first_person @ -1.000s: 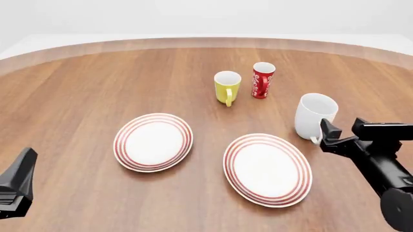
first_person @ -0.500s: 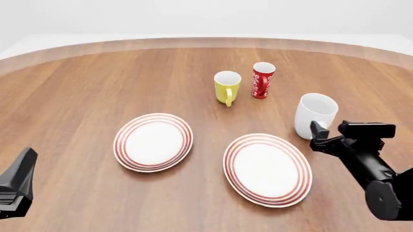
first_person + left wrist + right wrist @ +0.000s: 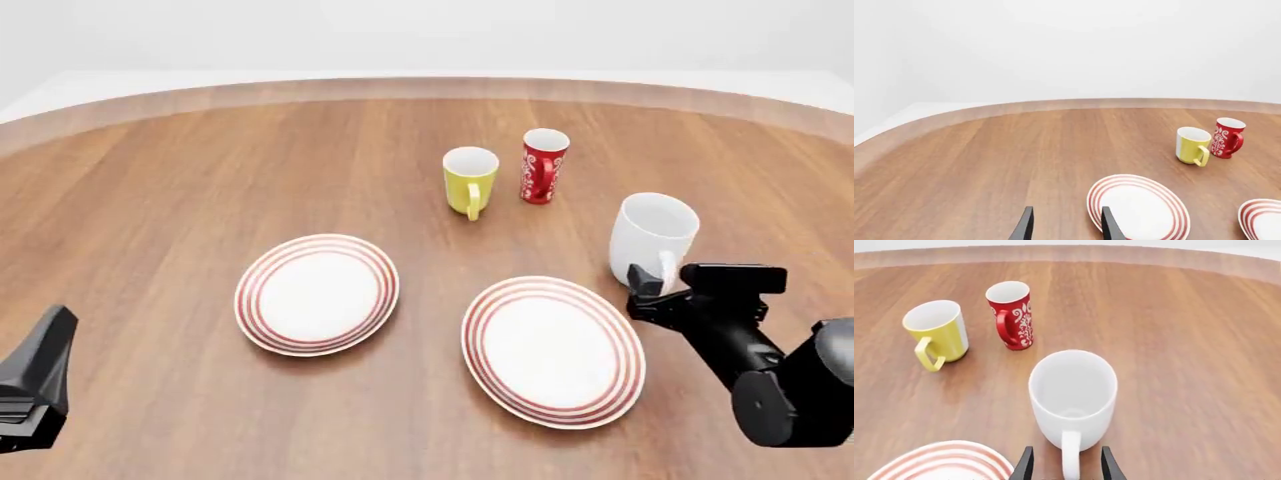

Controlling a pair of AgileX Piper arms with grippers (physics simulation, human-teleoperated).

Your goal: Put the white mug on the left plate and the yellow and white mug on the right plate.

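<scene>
Currently we see a round wooden table (image 3: 200,180) from above, with our two dark arms entering at the near corners. Our right gripper (image 3: 1062,466) sits low in front of the white mug (image 3: 653,238), which stands upright on the bare wood at the right, just beyond the far right edge of the right plate (image 3: 553,350). From the right wrist camera, the mug's loop handle (image 3: 1070,452) points straight back between the two fingertips (image 3: 1025,465), which stand apart on either side of it without clearly touching it. Our left gripper (image 3: 1065,226) hangs over the near left corner of the table, its fingers apart and holding nothing. The left plate (image 3: 318,294) lies flat near the middle, well apart from that gripper, and the right plate lies just to its right and a little nearer to us; both carry nothing. Farther back, the yellow and white mug (image 3: 469,181) stands upright with its handle toward us, and a slim red mug (image 3: 542,165) with white swirls stands just beside it on the right.
</scene>
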